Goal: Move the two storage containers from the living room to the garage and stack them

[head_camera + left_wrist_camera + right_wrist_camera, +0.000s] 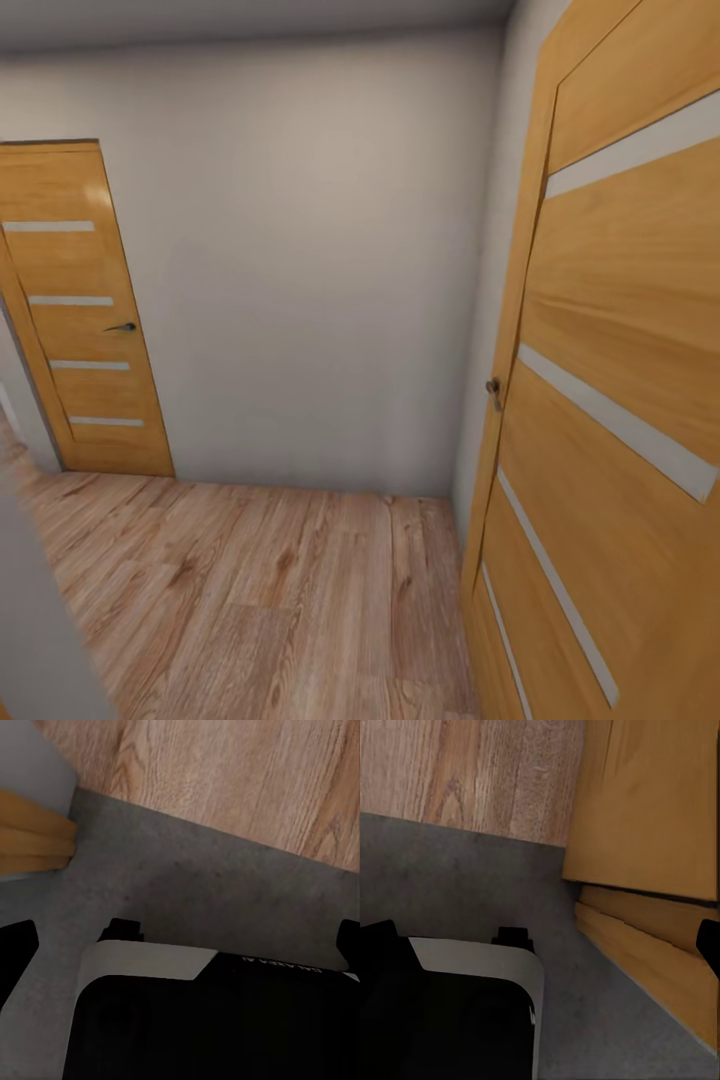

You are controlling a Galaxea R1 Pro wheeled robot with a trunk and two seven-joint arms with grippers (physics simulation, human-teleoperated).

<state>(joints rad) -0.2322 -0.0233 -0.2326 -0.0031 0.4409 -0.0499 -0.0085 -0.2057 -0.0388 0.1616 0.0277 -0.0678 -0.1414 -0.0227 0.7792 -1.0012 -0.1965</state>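
Crossing dark grey concrete floor onto light wood planks; orange wooden door at three o'clock, steer clear; grippers' grasp: cannot tell.

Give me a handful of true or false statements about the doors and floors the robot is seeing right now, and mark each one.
1. Two orange wooden doors are in the head view. True: a closed far door at left and an open near door at right.
2. The far door has a round brass knob. False: it has a dark lever handle.
3. The floor ahead is carpeted. False: it is a light wood plank floor.
4. In both wrist views the robot's base stands on dark grey concrete that meets wood planks. True.
5. The wall between the doors is red brick. False: it is plain pale grey.
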